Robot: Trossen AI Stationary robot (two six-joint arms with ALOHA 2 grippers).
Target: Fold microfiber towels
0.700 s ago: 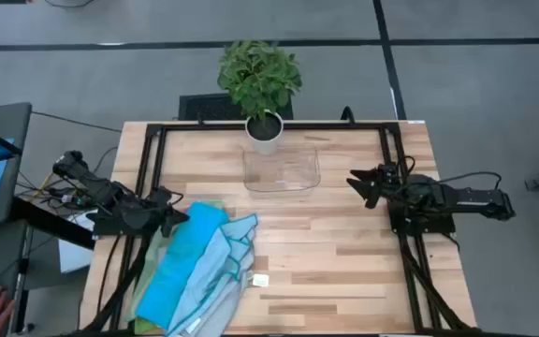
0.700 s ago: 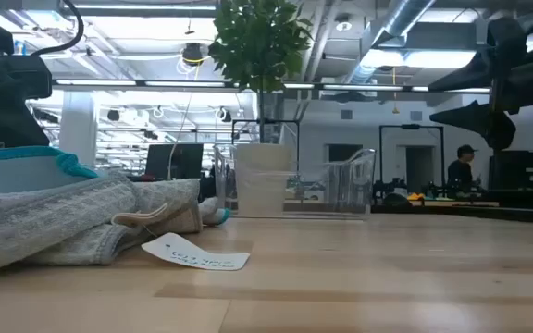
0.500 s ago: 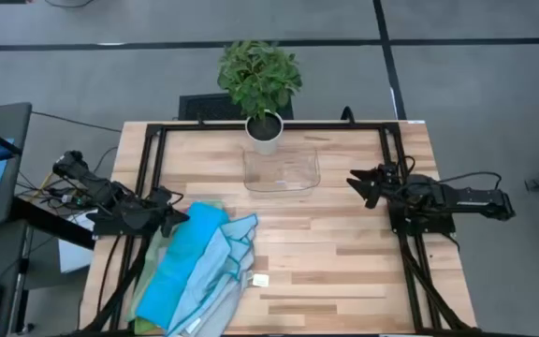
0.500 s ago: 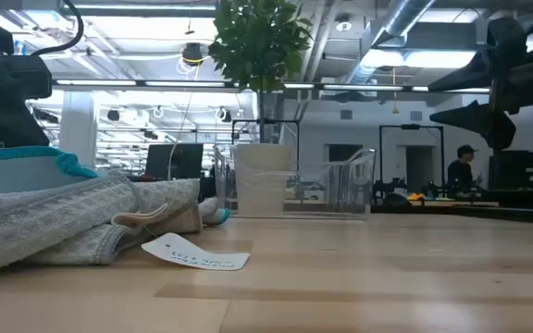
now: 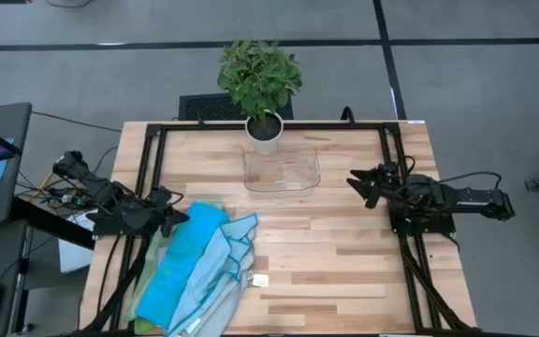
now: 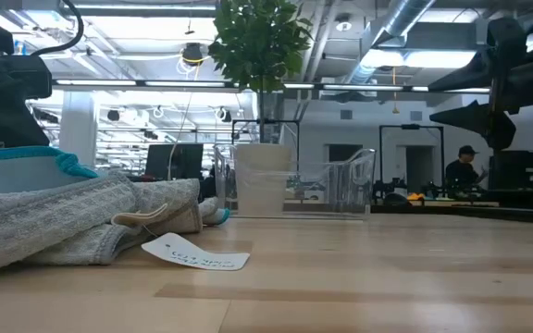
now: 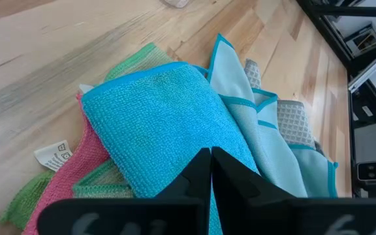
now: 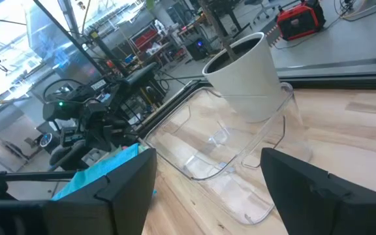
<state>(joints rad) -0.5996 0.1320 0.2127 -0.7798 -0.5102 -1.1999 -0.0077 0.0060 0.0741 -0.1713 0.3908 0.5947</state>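
A pile of microfiber towels lies at the table's near left. A bright blue one (image 5: 178,267) is on top, and a light grey one with teal edging (image 5: 221,267) lies beside it. Pink (image 7: 57,189) and green (image 7: 132,59) ones stick out from under the blue one. My left gripper (image 5: 176,215) is shut at the pile's far left corner, and in the left wrist view its tips (image 7: 211,160) stand over the blue towel (image 7: 155,124). My right gripper (image 5: 361,185) is open and empty at the table's right, held above the wood (image 6: 489,92). My left gripper's shut fingertips stand over the blue towel's far left part (image 7: 194,140), pointing slantwise down from the table's left. I cannot tell whether they touch it.
A clear plastic tray (image 5: 282,170) stands at the far middle, with a potted plant (image 5: 263,131) just behind it. A white label (image 5: 259,279) lies on the wood beside the grey towel. Bare wood spreads between the pile and the right arm.
Both arms have kept still. A person's hand beside the table's near left corner has gone out of view.
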